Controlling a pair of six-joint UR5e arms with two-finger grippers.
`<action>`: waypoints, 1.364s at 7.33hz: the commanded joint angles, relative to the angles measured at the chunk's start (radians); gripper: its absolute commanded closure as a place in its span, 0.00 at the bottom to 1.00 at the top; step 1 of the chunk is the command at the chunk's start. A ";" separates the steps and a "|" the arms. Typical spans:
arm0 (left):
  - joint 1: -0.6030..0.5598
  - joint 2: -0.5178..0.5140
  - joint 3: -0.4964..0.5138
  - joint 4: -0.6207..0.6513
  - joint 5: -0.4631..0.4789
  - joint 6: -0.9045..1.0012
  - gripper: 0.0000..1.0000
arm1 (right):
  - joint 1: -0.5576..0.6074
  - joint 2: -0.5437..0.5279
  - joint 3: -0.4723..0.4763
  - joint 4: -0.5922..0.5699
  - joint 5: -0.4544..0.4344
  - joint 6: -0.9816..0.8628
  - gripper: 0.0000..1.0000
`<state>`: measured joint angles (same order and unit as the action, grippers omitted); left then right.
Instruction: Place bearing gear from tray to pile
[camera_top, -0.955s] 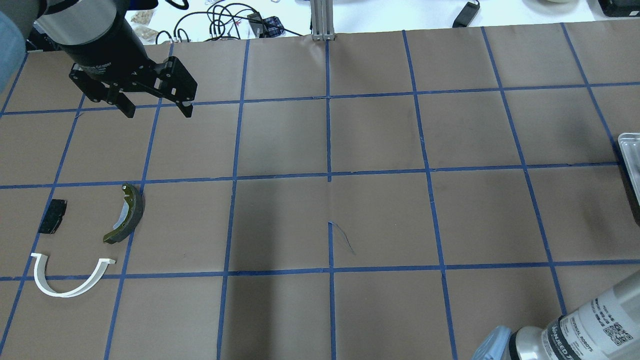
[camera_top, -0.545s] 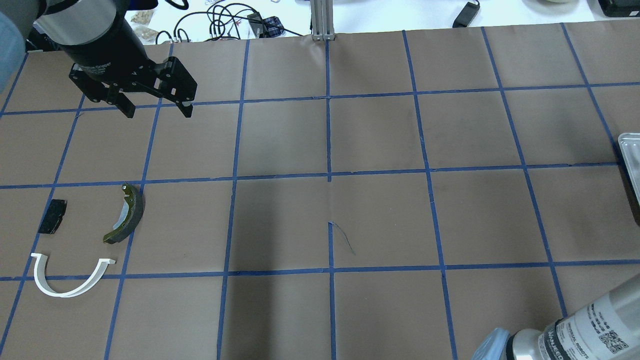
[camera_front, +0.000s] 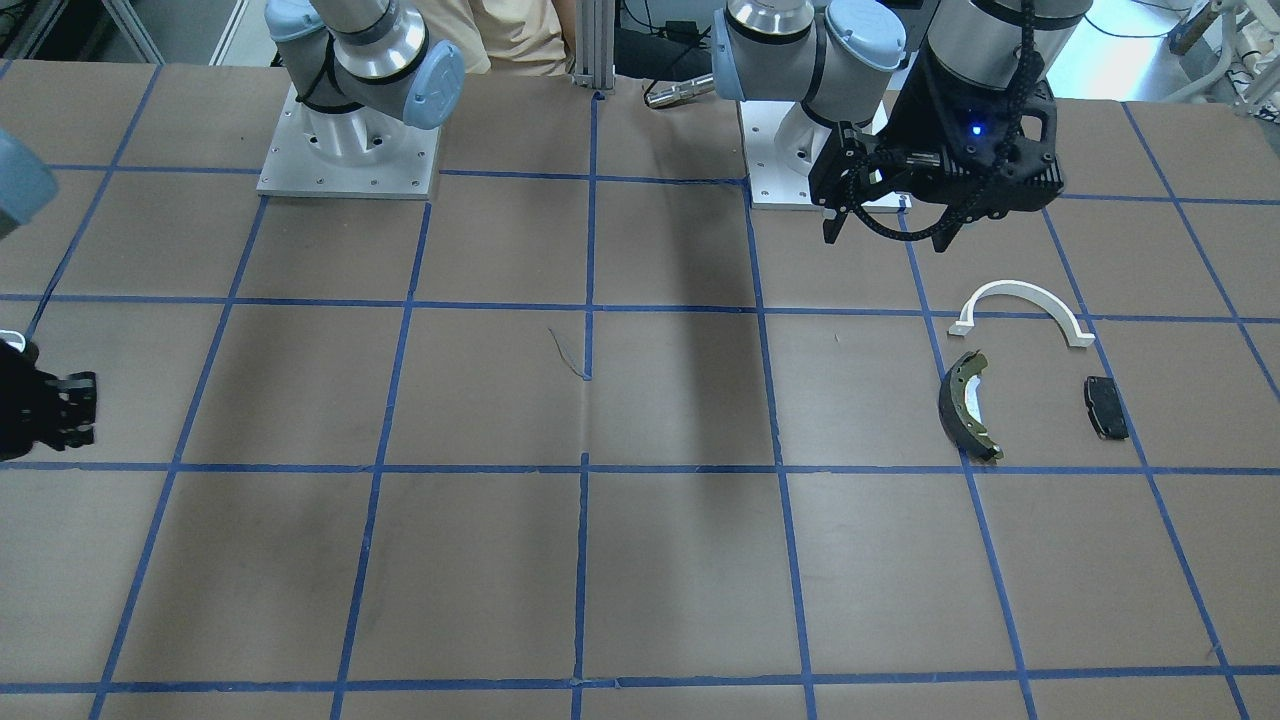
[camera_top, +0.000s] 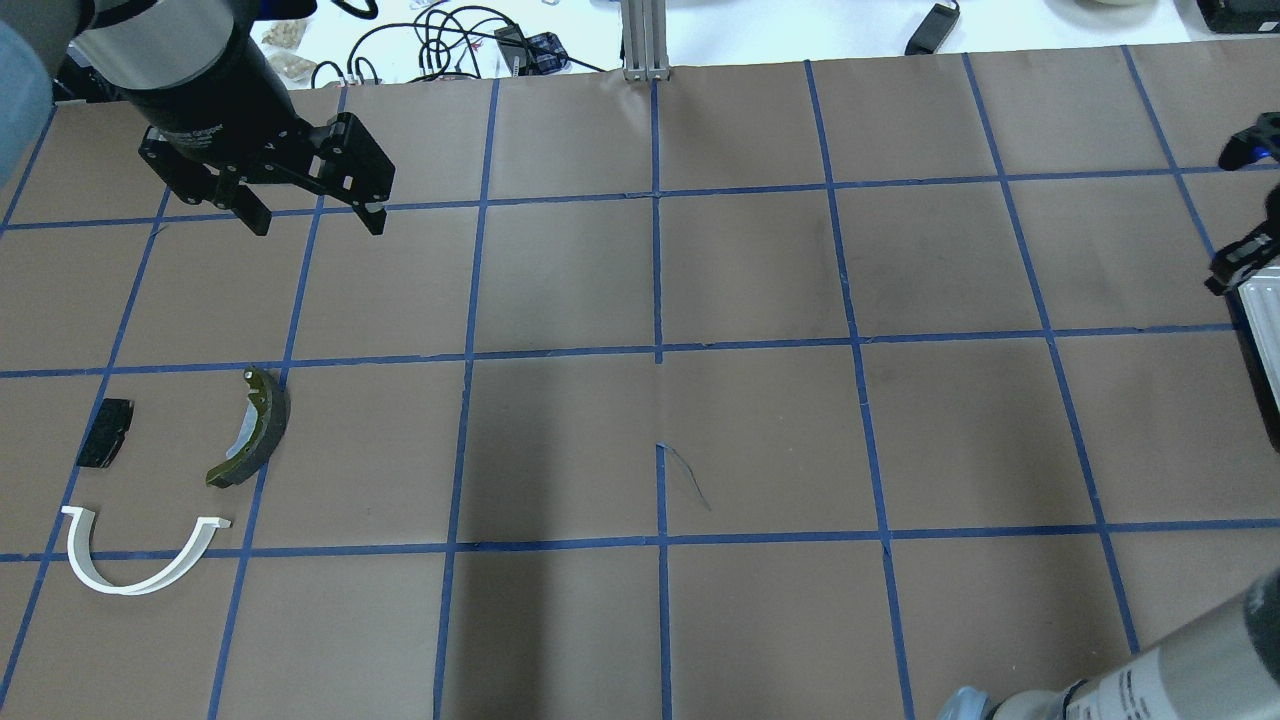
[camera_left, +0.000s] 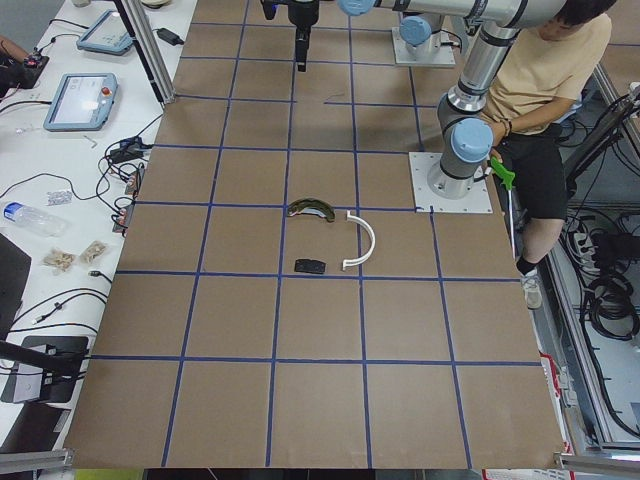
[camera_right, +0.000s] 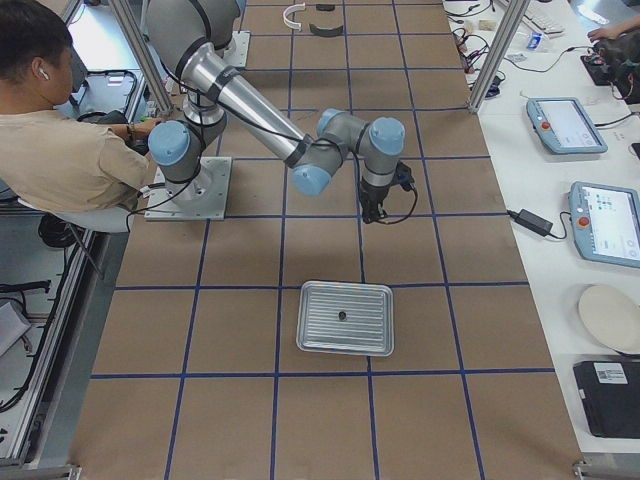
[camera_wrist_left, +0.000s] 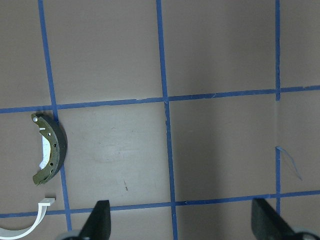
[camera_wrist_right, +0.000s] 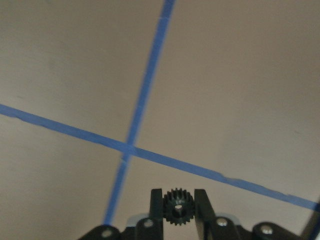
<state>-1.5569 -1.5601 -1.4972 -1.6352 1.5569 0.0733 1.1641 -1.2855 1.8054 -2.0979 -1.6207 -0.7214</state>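
R end effector (camera_wrist_right: 178, 194) pinching bearing gear (camera_wrist_right: 178, 205) btw fingertips; L end effector (camera_top: 316, 224) spread wide, touching nothing.

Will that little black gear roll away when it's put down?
Maybe. The gear is round, so on edge it could roll, though its teeth may slow it. It looks stiff: the right gripper pinches it without bending. Laid flat, it probably stays.
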 joint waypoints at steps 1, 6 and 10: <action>0.000 0.000 0.000 0.000 0.000 0.000 0.00 | 0.344 -0.048 0.069 -0.002 0.004 0.453 0.97; 0.000 0.000 0.000 0.002 0.000 0.000 0.00 | 0.880 0.090 0.048 -0.141 0.107 1.259 0.97; 0.001 -0.003 0.000 0.009 -0.001 -0.001 0.00 | 0.931 0.143 0.034 -0.169 0.087 1.361 0.09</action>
<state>-1.5556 -1.5610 -1.4972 -1.6305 1.5566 0.0733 2.0921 -1.1477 1.8482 -2.2666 -1.5248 0.6228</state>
